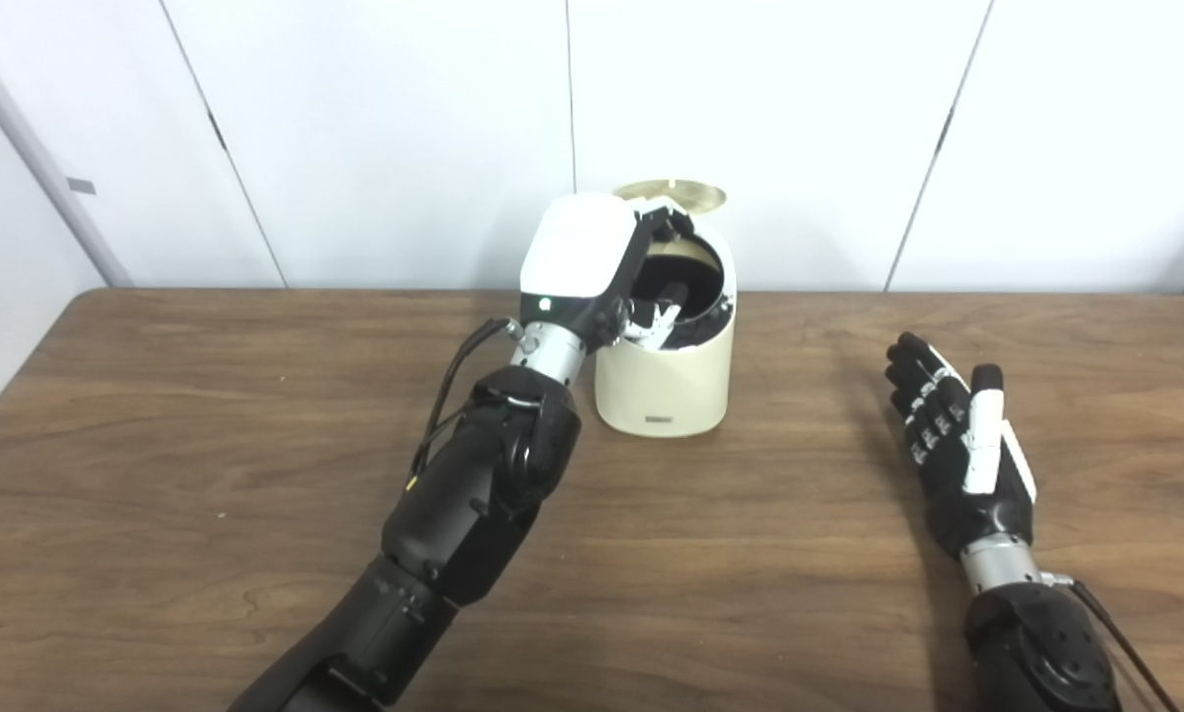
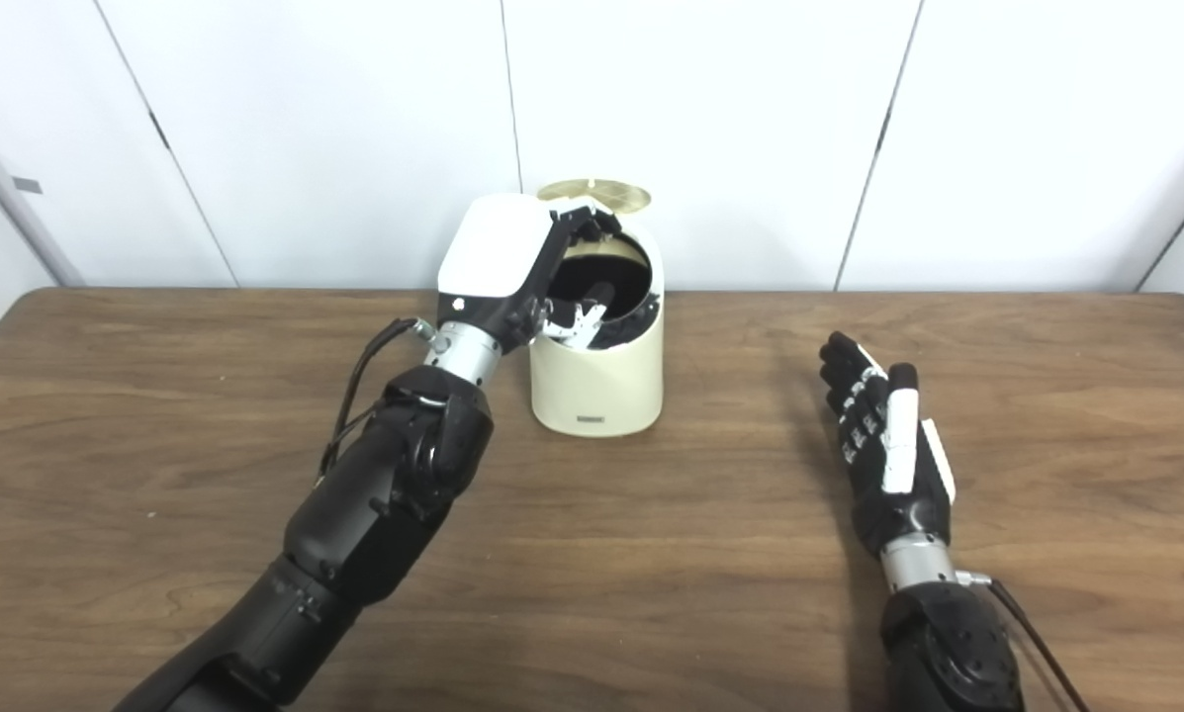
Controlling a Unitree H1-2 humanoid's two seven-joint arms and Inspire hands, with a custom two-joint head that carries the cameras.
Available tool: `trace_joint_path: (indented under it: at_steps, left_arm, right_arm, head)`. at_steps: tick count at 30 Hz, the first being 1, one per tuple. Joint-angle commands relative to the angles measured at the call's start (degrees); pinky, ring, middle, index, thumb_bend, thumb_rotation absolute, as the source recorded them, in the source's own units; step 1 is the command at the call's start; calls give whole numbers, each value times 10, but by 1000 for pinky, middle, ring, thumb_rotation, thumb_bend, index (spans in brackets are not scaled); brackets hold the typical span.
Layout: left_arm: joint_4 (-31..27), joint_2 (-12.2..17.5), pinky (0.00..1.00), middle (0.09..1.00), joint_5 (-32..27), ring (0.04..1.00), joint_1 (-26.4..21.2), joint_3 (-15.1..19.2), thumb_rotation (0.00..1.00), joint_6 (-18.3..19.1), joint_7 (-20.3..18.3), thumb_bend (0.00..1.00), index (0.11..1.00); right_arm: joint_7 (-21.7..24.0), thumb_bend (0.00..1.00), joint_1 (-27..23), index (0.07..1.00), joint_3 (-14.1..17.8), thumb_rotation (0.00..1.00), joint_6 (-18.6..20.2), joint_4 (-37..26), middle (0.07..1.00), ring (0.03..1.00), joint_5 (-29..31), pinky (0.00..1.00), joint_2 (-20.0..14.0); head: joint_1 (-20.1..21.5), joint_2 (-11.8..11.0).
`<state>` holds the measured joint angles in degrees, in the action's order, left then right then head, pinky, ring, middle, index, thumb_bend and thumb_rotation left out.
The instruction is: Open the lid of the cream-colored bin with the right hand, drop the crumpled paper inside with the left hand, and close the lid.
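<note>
- Cream-colored bin (image 1: 663, 381) near the back edge of the wooden table (image 1: 206, 475), close to the white wall panels (image 1: 384, 129).
- Lid (image 1: 669, 194) raised, standing up behind the opening, golden underside turned to the front.
- Dark inside of the bin visible through the open top.
- Left hand (image 1: 592, 272) over the left part of the bin's mouth, white back turned up, fingers (image 1: 663, 225) curled down into the opening.
- White, black-tipped thumb of the left hand seen just under the hand, at the rim inside the bin; cannot tell if the crumpled paper is held or already loose.
- Cannot tell how tightly the left hand is closed, since the fingers are partly hidden by the hand's own back.
- Left arm (image 1: 483, 485) stretched from the bottom edge across the table up to the bin.
- Right hand (image 2: 883, 460) well apart from the bin on the right side, low over the table, fingers straight and close together, thumb alongside, holding nothing.
</note>
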<state>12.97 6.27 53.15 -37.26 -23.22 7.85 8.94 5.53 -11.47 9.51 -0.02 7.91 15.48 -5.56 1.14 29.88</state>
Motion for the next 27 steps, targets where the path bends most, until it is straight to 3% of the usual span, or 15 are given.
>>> trace_joint_path:
  at_steps: [1,8,12,13,14,16,27]
  left_arm:
    - [2,1,564,719,-4,673,-15,0,0,-2,-7,975,684]
    - [3,1,551,698,-4,652,-18,0,0,-4,-5,961,658]
    - [4,1,534,650,-10,618,-17,4,0,-13,6,900,602]
    - [6,0,510,624,-13,590,-17,5,22,-18,11,674,536]
    - [7,-1,502,615,-20,580,-16,7,30,-26,18,597,513]
    - [10,-3,352,565,-31,464,-15,13,6,-36,28,497,475]
    - [17,-8,286,530,-50,402,-11,27,0,-58,54,466,519]
  right_arm:
    - [-1,644,13,856,1,1000,5,13,890,933,2,981,2]
    - [0,630,9,862,4,1000,8,16,879,926,4,988,2]
    - [0,623,9,867,3,1000,8,15,882,927,4,986,2]
    - [0,624,9,865,3,1000,8,15,882,928,4,988,2]
    - [0,624,9,865,3,1000,8,15,882,928,4,989,2]
    - [3,630,9,867,3,1000,7,18,884,932,6,995,1]
    - [10,645,10,874,2,1000,1,27,890,938,9,1000,-3]
  head:
    - [1,1]
    - [0,1]
    - [-1,2]
    - [-1,2]
    - [-1,1]
    - [-2,2]
    - [-4,0]
